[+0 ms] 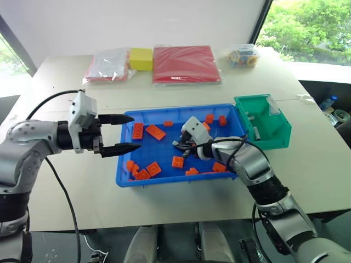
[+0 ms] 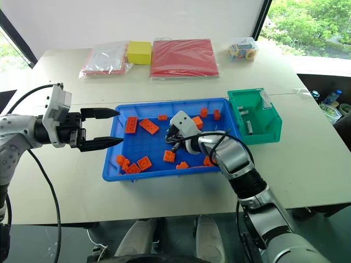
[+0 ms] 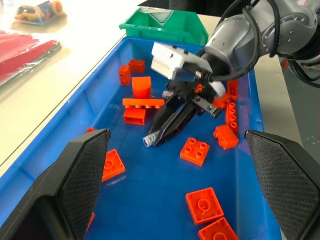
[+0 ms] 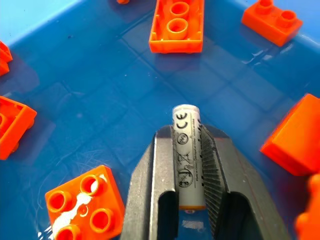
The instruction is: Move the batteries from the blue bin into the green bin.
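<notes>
The blue bin (image 1: 170, 179) lies mid-table with orange toy bricks (image 1: 155, 132) scattered in it. My right gripper (image 1: 178, 145) reaches down into its middle and is shut on one battery (image 4: 186, 155), a silvery-white cylinder lying along the fingers with its end poking out over the bin floor (image 3: 148, 141). The green bin (image 1: 277, 134) stands against the blue bin's far right corner, with three batteries (image 2: 248, 127) inside. My left gripper (image 1: 129, 133) hovers open over the blue bin's left rim, pointing right, with nothing between its fingers (image 3: 80, 175).
A red packet (image 1: 184, 63), a yellow block (image 1: 141, 58), a clear bag (image 1: 107, 66) and a small bag of coloured pieces (image 1: 244, 56) line the table's far side. Loose bricks (image 4: 85, 202) lie close around the held battery.
</notes>
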`<state>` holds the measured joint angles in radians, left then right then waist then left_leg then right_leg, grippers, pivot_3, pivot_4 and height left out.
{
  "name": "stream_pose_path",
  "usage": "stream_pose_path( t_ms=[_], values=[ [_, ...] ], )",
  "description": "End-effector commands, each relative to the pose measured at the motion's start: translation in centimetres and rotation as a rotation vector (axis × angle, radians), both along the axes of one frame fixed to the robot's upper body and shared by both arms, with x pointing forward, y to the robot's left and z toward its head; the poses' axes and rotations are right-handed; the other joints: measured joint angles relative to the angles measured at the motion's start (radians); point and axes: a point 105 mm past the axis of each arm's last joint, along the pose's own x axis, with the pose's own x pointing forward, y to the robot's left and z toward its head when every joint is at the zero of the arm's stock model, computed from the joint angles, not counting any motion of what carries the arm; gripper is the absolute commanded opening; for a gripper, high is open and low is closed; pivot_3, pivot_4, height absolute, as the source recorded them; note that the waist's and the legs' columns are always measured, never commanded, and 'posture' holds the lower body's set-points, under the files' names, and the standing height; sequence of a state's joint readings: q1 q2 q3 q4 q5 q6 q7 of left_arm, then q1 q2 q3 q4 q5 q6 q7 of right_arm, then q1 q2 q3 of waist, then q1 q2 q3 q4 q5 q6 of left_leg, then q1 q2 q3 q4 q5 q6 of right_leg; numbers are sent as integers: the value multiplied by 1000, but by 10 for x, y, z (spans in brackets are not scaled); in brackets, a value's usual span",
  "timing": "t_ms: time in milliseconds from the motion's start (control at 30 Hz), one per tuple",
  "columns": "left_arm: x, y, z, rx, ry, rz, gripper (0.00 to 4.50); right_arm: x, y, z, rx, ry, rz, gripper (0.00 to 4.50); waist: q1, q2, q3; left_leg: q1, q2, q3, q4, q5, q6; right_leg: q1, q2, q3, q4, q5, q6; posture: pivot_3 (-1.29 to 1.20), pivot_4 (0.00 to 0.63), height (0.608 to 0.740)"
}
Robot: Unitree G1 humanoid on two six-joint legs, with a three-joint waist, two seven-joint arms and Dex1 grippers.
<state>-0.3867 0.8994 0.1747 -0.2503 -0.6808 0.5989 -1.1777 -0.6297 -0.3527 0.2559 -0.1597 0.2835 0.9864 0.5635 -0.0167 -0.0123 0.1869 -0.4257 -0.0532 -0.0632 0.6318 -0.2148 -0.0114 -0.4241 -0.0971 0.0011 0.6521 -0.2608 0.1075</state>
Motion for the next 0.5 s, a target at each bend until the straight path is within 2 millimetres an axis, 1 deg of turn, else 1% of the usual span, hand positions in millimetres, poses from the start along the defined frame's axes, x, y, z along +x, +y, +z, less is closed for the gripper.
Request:
stream_pose_path(
  t_ms=[33, 67, 100, 133, 167, 200, 233, 267, 300, 400, 467, 500],
  values=[
    [-3, 0, 12, 6, -55, -9, 4500, 4, -33, 102, 169, -220, -101, 110, 1, 0, 0, 0, 0, 0, 0, 0, 0, 0, 0, 0, 0, 0, 0, 0, 150, 736],
    [-3, 0, 11, 5, -55, -10, 4500, 6, -51, 119, 192, -246, -159, 110, 2, 0, 0, 0, 0, 0, 0, 0, 0, 0, 0, 0, 0, 0, 0, 0, 150, 736],
    [-3, 0, 11, 5, -54, -11, 4500, 8, -68, 131, 203, -268, -216, 110, 6, 0, 0, 0, 0, 0, 0, 0, 0, 0, 0, 0, 0, 0, 0, 0, 150, 736],
    [-3, 0, 10, 4, -54, -12, 4500, 11, -91, 140, 183, -295, -293, 110, 10, -1, 0, 0, 0, -1, 0, 0, 0, 0, 0, 0, 0, 0, 0, 0, 150, 736],
    [-3, -1, 9, 2, -53, -14, 4500, 12, -116, 144, 125, -330, -366, 110, 16, -1, -1, 0, 0, -1, 0, 0, 0, 1, 0, -1, -1, 0, 0, 0, 150, 736],
    [-2, -2, 8, -1, -52, -18, 4500, 12, -135, 144, 71, -345, -415, 110, 22, -2, -1, 0, 0, -2, -1, 0, 0, 2, 0, -1, -3, 0, 0, 0, 150, 736],
    [-2, -4, 8, -7, -50, -26, 4500, 11, -151, 139, 36, -330, -454, 110, 25, -2, -1, 0, -1, -1, -1, -1, 0, 2, 0, -1, -4, 0, 0, 0, 150, 736],
    [-3, -6, 8, -13, -48, -35, 4500, 10, -161, 132, 12, -310, -476, 110, 25, -2, -1, 0, -1, -1, -1, -1, 1, 3, 0, -1, -4, 0, 0, 0, 150, 736],
    [-3, -7, 8, -16, -47, -41, 4500, 9, -166, 127, 3, -294, -487, 110, 24, -2, -1, 0, -1, 0, -1, -1, 1, 3, -1, -1, -5, 0, 0, 0, 150, 736],
    [-2, -15, 12, -49, -41, -69, 4500, 8, -175, 101, -62, -251, -506, 110, 2, -2, -1, 1, 0, 2, -1, -1, 1, 3, -1, 0, -3, 0, 0, 0, 150, 736],
    [-2, -19, 14, -64, -39, -90, 4500, 10, -181, 87, -113, -248, -531, 1139, -5, -1, -1, 1, 1, 2, -1, -1, 1, 2, 0, 0, -2, 0, 0, 0, 150, 736],
    [-1, -21, 15, -63, -41, -99, 4500, 13, -184, 83, -136, -261, -550, 1489, -6, -1, -1, 1, 1, 2, -1, -1, 1, 2, 0, 0, -1, 0, 0, 0, 150, 736]
  ],
)
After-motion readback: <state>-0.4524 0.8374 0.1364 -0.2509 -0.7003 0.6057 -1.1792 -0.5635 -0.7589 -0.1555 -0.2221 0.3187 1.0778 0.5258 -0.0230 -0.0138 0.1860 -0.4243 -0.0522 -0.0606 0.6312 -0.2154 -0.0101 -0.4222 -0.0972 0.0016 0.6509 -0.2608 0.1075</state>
